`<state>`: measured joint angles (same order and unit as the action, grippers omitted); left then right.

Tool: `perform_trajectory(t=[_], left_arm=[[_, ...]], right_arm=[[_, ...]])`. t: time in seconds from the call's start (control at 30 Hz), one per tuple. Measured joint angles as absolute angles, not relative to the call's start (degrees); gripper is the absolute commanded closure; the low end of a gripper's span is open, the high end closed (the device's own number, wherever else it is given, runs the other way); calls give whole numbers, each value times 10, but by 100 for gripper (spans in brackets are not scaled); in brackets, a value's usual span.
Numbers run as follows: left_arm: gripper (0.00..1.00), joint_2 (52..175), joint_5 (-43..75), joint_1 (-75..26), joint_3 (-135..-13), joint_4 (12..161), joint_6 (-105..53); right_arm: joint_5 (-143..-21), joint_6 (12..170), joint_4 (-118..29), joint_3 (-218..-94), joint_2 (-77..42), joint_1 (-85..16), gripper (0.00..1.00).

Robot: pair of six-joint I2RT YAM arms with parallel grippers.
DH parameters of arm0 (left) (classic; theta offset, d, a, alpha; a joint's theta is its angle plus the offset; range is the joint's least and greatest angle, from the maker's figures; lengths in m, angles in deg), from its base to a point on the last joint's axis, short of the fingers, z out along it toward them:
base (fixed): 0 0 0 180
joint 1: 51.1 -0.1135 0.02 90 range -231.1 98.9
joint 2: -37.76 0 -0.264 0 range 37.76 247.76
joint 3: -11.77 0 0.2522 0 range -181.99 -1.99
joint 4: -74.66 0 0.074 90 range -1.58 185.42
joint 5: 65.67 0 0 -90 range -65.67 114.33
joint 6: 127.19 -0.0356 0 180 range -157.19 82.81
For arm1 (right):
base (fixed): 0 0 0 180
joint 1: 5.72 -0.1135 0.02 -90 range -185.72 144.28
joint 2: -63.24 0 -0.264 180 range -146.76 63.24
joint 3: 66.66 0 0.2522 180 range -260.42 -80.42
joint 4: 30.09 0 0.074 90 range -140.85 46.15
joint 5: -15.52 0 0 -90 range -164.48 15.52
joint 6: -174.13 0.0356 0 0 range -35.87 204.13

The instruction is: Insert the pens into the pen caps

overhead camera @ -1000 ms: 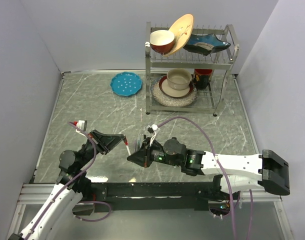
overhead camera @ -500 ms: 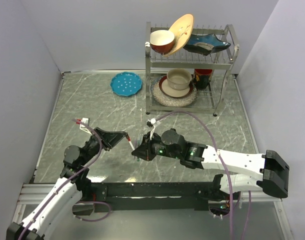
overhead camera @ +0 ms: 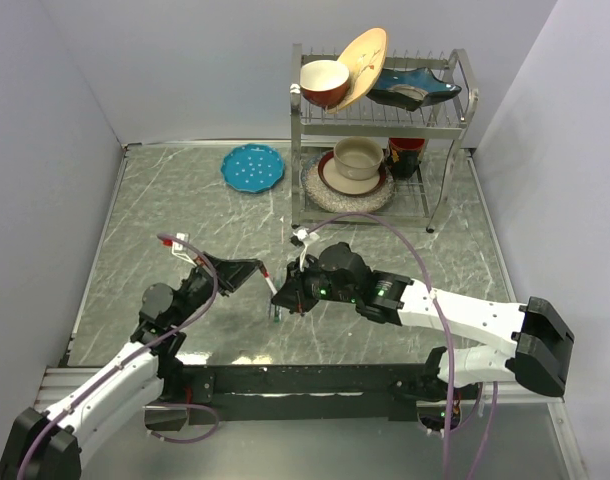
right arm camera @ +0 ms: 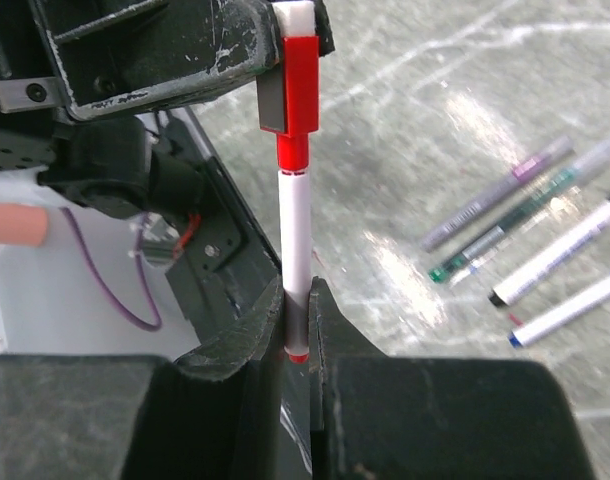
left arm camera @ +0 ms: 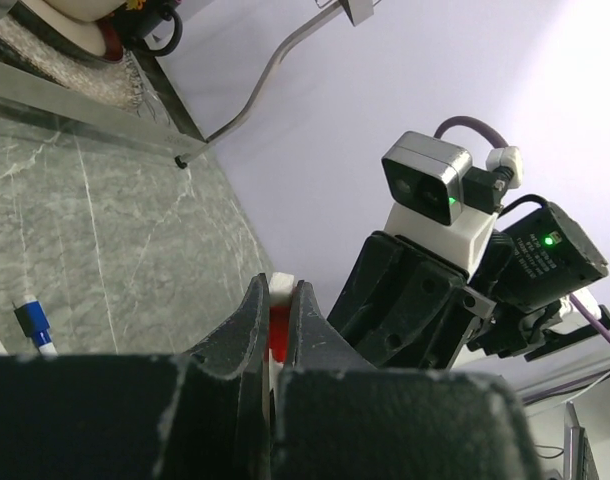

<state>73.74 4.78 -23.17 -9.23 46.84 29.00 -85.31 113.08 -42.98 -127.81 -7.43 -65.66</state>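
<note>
My right gripper (right arm camera: pixel 297 322) is shut on the lower end of a white pen with red ends (right arm camera: pixel 296 240), which stands upright. Its red tip sits just inside the mouth of the red pen cap (right arm camera: pixel 301 82). My left gripper (left arm camera: pixel 278 312) is shut on that red cap (left arm camera: pixel 278 332). In the top view the two grippers meet tip to tip over the table's near middle, left gripper (overhead camera: pixel 257 270) and right gripper (overhead camera: pixel 283 297). Several other pens lie on the table: a grey-purple one (right arm camera: pixel 497 194), a dark green one (right arm camera: pixel 502 230), a black-ended one (right arm camera: pixel 557 254) and a blue-ended one (right arm camera: pixel 567 309).
A metal dish rack (overhead camera: pixel 377 130) with bowls and plates stands at the back right. A teal plate (overhead camera: pixel 252 167) lies at the back, left of the rack. Grey walls close in the marble table (overhead camera: pixel 185 220) on both sides.
Both grippers have moved a little away from the arm bases and closer together. The red pen's tip has come up to the cap's mouth.
</note>
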Motion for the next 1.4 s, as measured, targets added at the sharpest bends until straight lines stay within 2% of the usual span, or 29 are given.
perform_trajectory(t=[0.67, 1.0, 1.1, 1.27, 1.3, 1.4], left_arm=[[99, 966, 189, -117, -112, 314, 274], [99, 1073, 273, -65, -144, 267, 275], [99, 1055, 289, -56, -148, 297, 269], [99, 980, 324, -43, -206, 440, 231], [99, 973, 329, -41, -226, 469, 220], [99, 974, 334, -33, -292, 558, 186]], right_arm=[[-824, 1087, -587, -1326, -84, -607, 100], [-825, 1075, -649, -1363, -143, -576, 100], [-825, 1072, -648, -1364, -148, -576, 100], [-826, 1085, -604, -1359, -137, -576, 100], [-827, 1092, -584, -1352, -129, -574, 98], [-828, 1116, -530, -1314, -96, -565, 80]])
